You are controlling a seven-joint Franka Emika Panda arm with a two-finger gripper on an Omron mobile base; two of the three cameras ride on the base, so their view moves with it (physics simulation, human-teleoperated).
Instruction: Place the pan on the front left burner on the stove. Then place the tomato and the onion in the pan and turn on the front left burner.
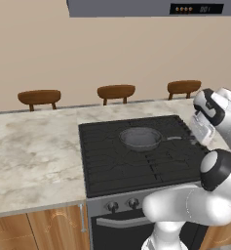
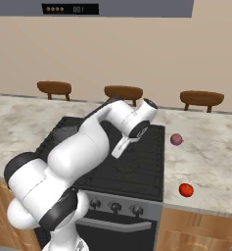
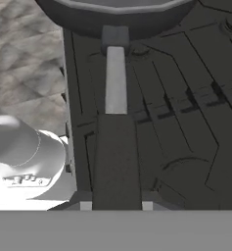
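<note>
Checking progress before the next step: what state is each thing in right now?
pan: upright on the stove toward the back, empty, handle gripped
gripper: shut on the pan's handle
tomato: on the counter, right of the stove
onion: on the counter, right of the stove

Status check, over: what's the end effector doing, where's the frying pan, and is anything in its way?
End effector shut on the handle of the dark grey metal frying pan. Pan on the black stove, rear grates. Glossy red tomato and dull pinkish onion wait on counter.
</note>
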